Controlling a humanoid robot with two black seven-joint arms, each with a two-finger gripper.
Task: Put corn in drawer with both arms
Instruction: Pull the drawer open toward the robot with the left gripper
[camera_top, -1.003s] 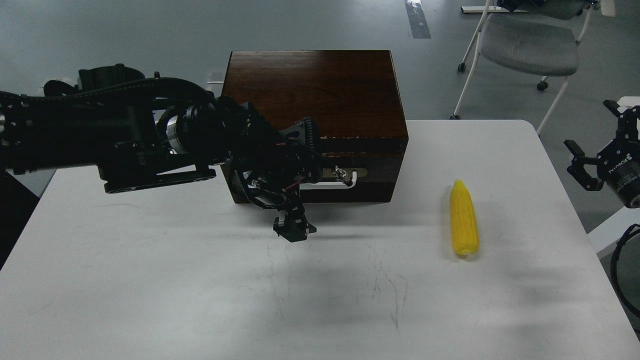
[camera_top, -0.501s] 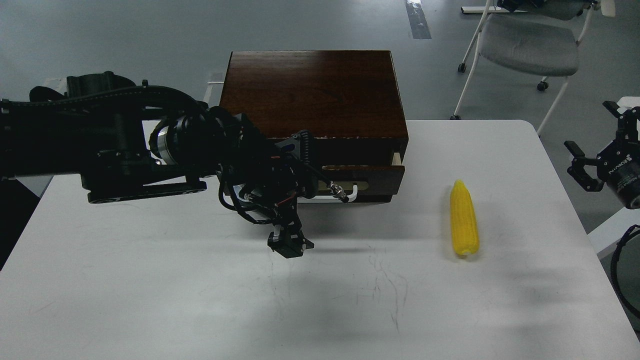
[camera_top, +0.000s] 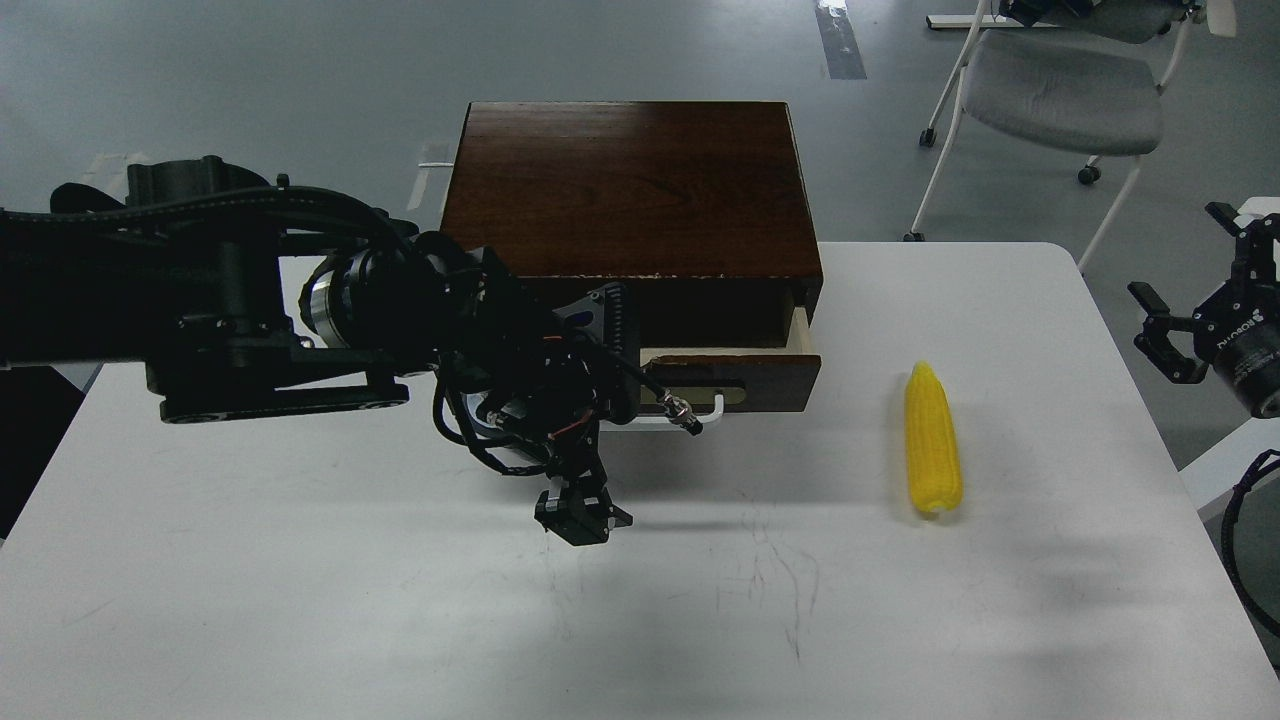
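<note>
The corn (camera_top: 932, 439) lies on the white table (camera_top: 300, 600), tip pointing away, right of the cabinet. The dark brown cabinet (camera_top: 630, 190) stands at the table's back. Its drawer (camera_top: 760, 378) is pulled partway out, pale wood showing at its right side. My left gripper (camera_top: 620, 420) is at the left part of the white handle (camera_top: 705, 412) and covers it. Its fingers are dark and cannot be told apart. One black part (camera_top: 575, 515) hangs low over the table. My right gripper (camera_top: 1185, 275) is open and empty, off the table's right edge, well right of the corn.
A grey chair (camera_top: 1060, 90) stands on the floor behind the table's right corner. My left arm (camera_top: 200, 300) spans the table's left half in front of the cabinet. The table's right edge (camera_top: 1150, 420) runs between the corn and my right gripper.
My left gripper has drawn back toward me and the drawer has slid out with it, from closed to partly open. The corn and my right arm have not moved.
</note>
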